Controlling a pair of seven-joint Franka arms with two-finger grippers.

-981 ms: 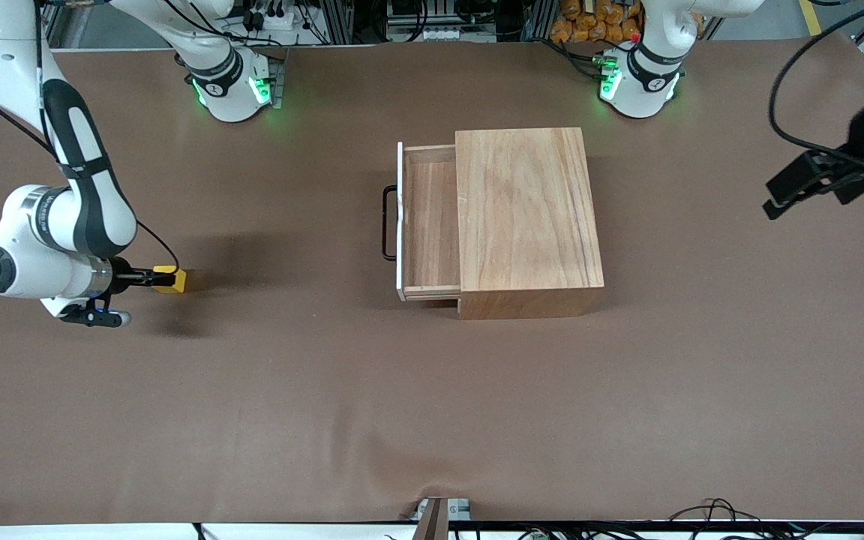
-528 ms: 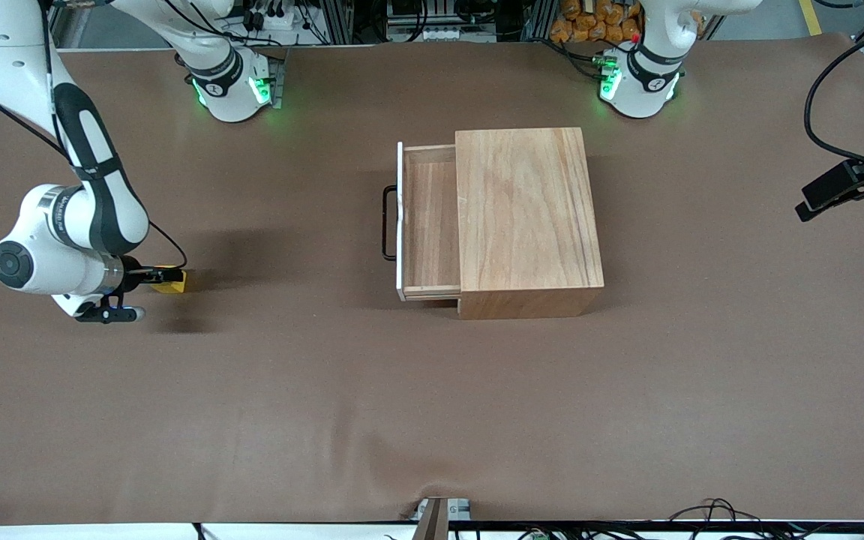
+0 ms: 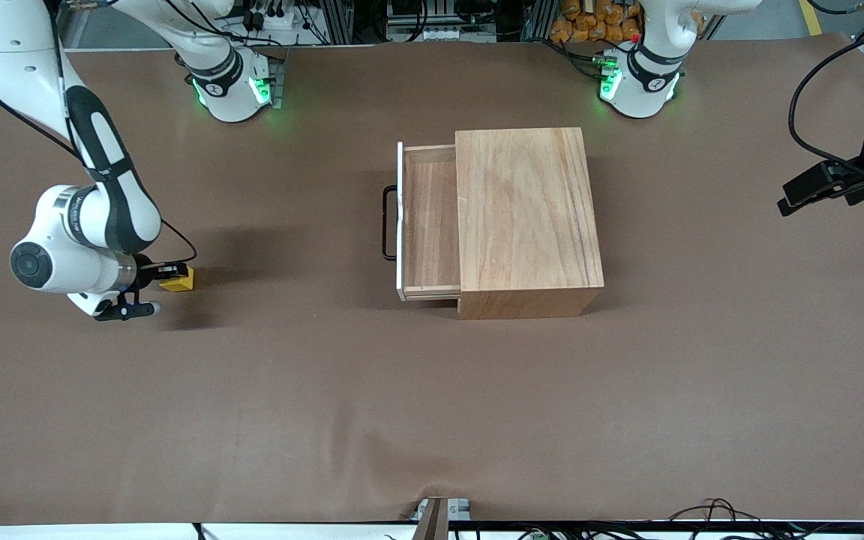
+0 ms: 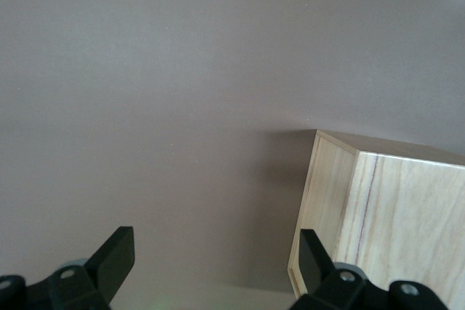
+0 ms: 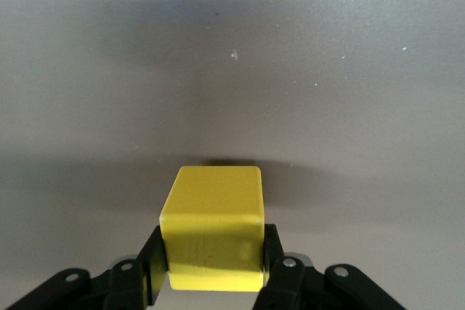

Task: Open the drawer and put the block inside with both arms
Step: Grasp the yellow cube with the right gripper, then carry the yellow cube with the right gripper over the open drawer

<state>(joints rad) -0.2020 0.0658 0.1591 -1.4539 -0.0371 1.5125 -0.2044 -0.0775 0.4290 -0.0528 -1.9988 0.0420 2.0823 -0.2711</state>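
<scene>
Front view: right end effector [image 3: 169, 271] clamped on block [image 3: 179, 279], low over bench [image 3: 289, 390]; drawer [image 3: 432, 221] open, toward right arm's end. Left end effector [image 3: 814, 191] spread wide, waiting.

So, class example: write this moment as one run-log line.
drawer: open, no block inside | block: clamped in right gripper, toward right arm's table end | left gripper: open, waiting near cabinet

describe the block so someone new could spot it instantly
Start at the wooden cabinet mid-table with its drawer pulled open. Go toward the right arm's end: the right gripper is shut on the block, a small cube, the only bright yellow thing there.
</scene>
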